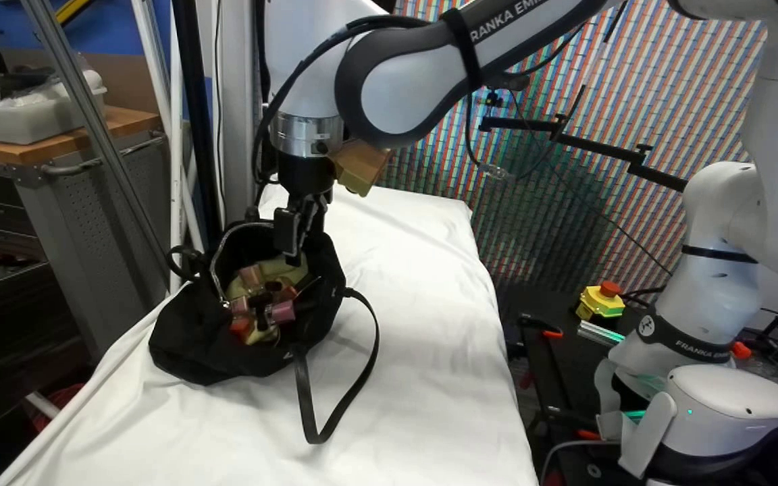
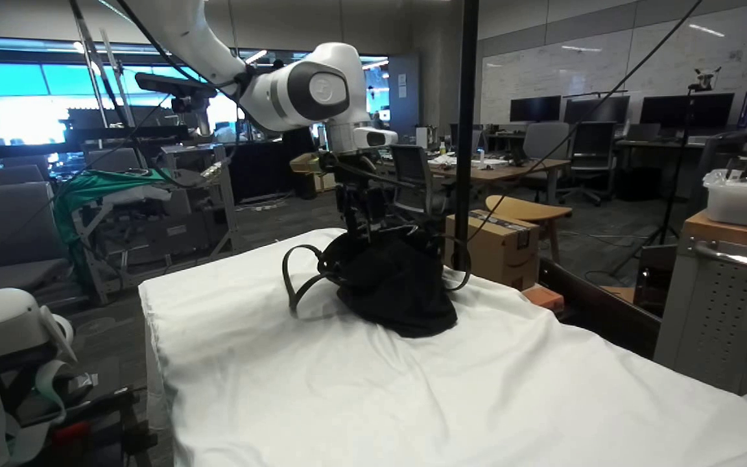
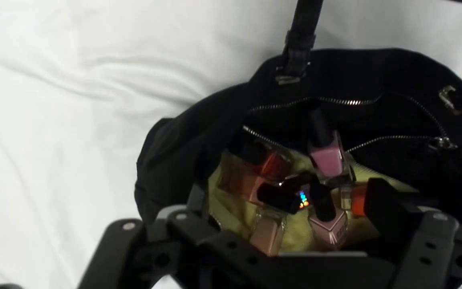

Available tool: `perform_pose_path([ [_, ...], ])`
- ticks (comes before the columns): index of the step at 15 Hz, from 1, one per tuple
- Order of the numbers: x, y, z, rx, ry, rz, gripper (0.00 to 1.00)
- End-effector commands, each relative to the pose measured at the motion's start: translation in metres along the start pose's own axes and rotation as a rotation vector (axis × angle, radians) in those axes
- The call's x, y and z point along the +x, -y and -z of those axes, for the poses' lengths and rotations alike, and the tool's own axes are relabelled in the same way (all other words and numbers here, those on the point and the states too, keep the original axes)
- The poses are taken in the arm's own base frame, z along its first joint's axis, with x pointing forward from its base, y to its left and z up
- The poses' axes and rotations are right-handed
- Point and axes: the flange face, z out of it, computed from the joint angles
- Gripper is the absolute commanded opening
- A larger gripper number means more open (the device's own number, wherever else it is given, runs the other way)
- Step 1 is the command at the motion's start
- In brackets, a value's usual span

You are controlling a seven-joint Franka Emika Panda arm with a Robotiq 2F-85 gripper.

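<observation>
A black bag (image 1: 193, 337) with a zipped opening and yellow lining lies on a white cloth. From above, my gripper (image 3: 289, 192) reaches into its mouth, jaws spread wide with nothing gripped. Below and between the fingers lie several small nail polish bottles: a pink bottle (image 3: 329, 160) with a black cap, a pale pink bottle (image 3: 329, 228) with light lines, a beige bottle (image 3: 267, 233) and a red bottle (image 3: 277, 165). An orange bottle (image 3: 358, 200) shows right beside one finger (image 3: 379, 196); contact cannot be judged. In an exterior view the bag's side (image 2: 399, 285) hides the bottles.
The bag's strap (image 1: 304, 391) loops out over the white cloth (image 1: 429, 405). A black pole (image 2: 467, 130) rises behind the bag, near a cardboard box (image 2: 497, 246). Beyond the table's edge are a yellow emergency stop (image 1: 600, 304) and a white headset (image 1: 740, 405).
</observation>
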Motion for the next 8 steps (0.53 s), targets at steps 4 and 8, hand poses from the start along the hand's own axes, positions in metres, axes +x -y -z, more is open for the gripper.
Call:
perform_pose_path([
  [4, -0.089, -0.007, 0.014, 0.08, -0.013, -0.098, 1.0],
  [8, -0.126, -0.004, -0.005, 0.179, 0.018, -0.167, 1.0],
])
